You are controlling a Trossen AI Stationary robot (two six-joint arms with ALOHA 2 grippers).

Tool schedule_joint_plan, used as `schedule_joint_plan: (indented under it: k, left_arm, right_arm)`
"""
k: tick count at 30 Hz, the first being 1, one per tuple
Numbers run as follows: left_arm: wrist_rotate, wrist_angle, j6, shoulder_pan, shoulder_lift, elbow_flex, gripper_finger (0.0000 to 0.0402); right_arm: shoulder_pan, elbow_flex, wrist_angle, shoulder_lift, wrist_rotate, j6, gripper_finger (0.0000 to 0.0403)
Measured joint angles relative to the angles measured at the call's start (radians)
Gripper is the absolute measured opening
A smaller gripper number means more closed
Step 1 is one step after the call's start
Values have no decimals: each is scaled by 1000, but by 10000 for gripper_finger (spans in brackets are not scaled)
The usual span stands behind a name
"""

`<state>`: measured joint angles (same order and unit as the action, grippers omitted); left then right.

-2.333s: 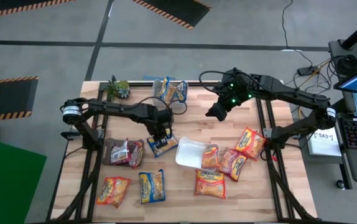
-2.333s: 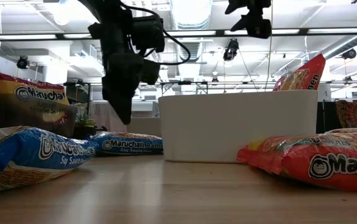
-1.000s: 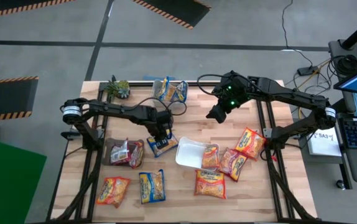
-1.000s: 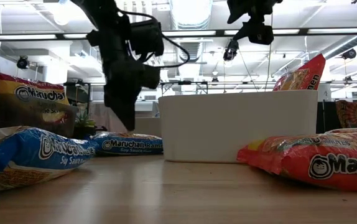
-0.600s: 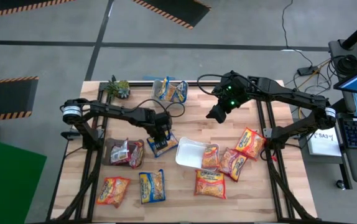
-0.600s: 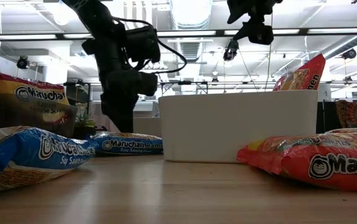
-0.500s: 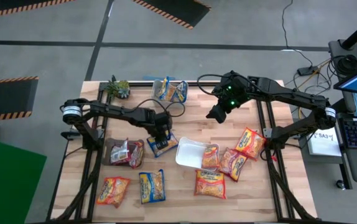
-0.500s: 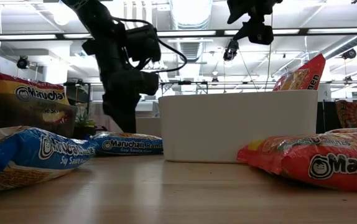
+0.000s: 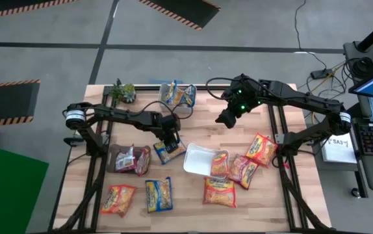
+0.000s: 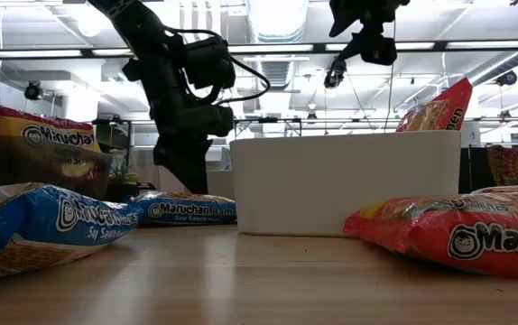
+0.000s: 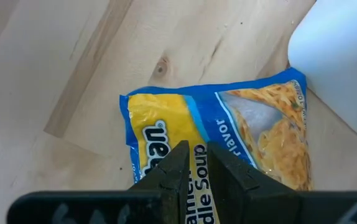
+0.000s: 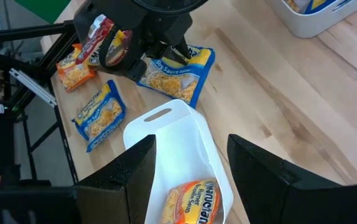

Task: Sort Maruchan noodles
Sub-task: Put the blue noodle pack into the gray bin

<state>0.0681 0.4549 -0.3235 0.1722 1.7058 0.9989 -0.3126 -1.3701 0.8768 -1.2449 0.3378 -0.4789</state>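
The left pincer (image 9: 169,144) is down at mid-bench on a blue-and-yellow noodle packet (image 11: 228,134) that lies flat beside the white tray (image 9: 196,158); in the left wrist view its fingers (image 11: 177,167) stand nearly together over the packet, though a grip on the plastic cannot be told. The right pincer (image 9: 226,119) hangs above the far middle of the bench, partly open and holding nothing. An orange packet (image 9: 219,164) lies in the white tray, others lie toward the right edge and near edge, and two blue ones sit in a clear tray (image 9: 177,94) at the far edge
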Motion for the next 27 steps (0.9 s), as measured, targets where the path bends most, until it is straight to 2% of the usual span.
schedule_joint_plan:
  k: [27]
  left_arm:
    - [1, 12, -19, 0, 0, 1, 39]
  right_arm:
    - [0, 0, 0, 0, 0, 8, 187]
